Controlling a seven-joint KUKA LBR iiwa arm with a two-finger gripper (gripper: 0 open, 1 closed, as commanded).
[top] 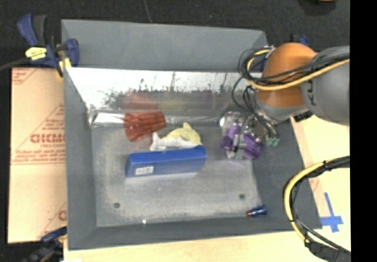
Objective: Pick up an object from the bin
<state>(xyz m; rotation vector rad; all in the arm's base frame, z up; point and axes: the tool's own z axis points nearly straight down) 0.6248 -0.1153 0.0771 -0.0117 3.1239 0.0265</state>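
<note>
Four things in my grey bin (177,202) by my count. My gripper (244,137) is low at the right side of the floor. Those lumpy purple parts, with a clear bit on them, are its own fingers, near the right wall about halfway between front and back.

Honestly I can't tell how far open the gripper is or whether it has a hold on anything. The purple fingers overlap from this angle, so I'm not calling it a grasp.

My read is that I'm at the reach-and-grab step and nothing is lifted yet.

The next move, I reckon, needs a square close on a piece and then a straight lift, staying off the right wall since it's close. A small or oddly shaped one could twist or pop out.

In the bin:
- A red ribbed thing (143,125) lies near the back wall, left of centre.
- A pale yellow crumpled thing (179,136) sits just beside it on the right.
- A long blue box (166,162) lies flat in front of both, and the yellow one seems to touch its top edge.
- A tiny blue bit (257,212) sits alone in the front right corner.

The first three are well apart from my gripper, so there's no crowding there.
</note>
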